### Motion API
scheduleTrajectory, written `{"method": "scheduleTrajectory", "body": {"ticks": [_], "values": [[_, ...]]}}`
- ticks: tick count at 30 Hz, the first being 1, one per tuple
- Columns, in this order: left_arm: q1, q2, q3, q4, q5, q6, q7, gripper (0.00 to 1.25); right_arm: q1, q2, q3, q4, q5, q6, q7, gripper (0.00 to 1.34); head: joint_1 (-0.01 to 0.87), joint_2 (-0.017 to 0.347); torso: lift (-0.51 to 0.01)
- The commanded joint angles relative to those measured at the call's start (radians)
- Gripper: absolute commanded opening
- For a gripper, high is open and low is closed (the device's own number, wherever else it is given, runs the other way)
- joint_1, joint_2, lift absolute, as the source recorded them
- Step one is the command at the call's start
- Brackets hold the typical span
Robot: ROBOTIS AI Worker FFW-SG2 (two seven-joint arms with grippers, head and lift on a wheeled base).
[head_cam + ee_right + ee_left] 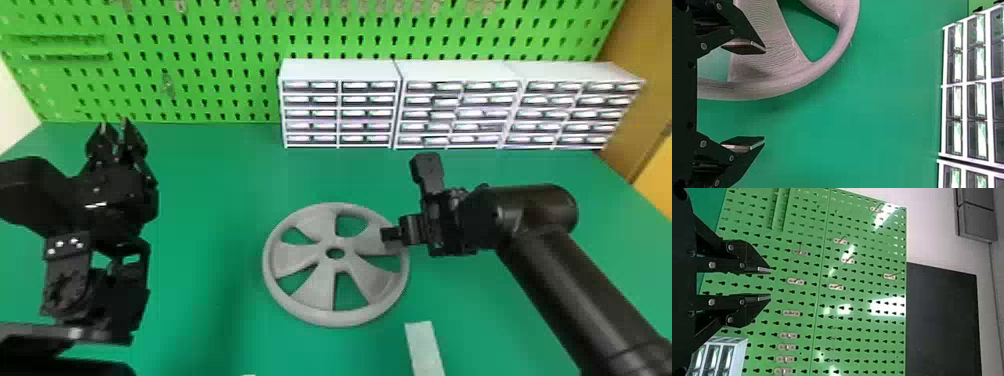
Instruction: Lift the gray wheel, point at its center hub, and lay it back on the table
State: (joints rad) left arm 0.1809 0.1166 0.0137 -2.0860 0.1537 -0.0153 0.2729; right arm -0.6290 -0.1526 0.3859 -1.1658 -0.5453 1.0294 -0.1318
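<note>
1. while the gray wheel [317, 295] lies flat on the green tabletop [210, 190], its center hub [334, 252] faces up, and it's the right gripper [406, 197] at the wheel's right side!
2. jaws spread wide over there, folks: in the right wrist view, one is over a spoke [760, 27], the other out past the rim [801, 80], above bare green.
3. nothing is clamped between them, and the wheel is down on the tabletop.
4. over on the left, the left gripper [115, 127] is up and well apart from the wheel, jaws parted, a modest gap, nothing between.
5. behind it all, white drawer cabinets [340, 70] line the back in front of a green pegboard [200, 75], and a pale strip [424, 347] lies nearer than the wheel.
</note>
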Motion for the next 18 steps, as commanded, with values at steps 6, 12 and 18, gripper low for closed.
{"method": "scheduleTrajectory", "body": {"ticks": [6,12,18], "values": [[0.002,0.000,0.003,0.001,0.004,0.000,0.000,0.28,0.011,-0.001,-0.048,-0.040,-0.005,-0.042,0.003,0.89,0.692,0.048,-0.096],[0.003,0.000,0.005,0.001,0.004,0.000,0.000,0.28,0.032,-0.002,-0.079,-0.104,0.015,-0.094,0.011,0.89,0.692,0.048,-0.096],[0.003,0.000,0.008,0.001,0.006,0.000,0.000,0.28,0.055,-0.007,-0.099,-0.161,0.051,-0.157,0.041,0.89,0.692,0.048,-0.096]]}}
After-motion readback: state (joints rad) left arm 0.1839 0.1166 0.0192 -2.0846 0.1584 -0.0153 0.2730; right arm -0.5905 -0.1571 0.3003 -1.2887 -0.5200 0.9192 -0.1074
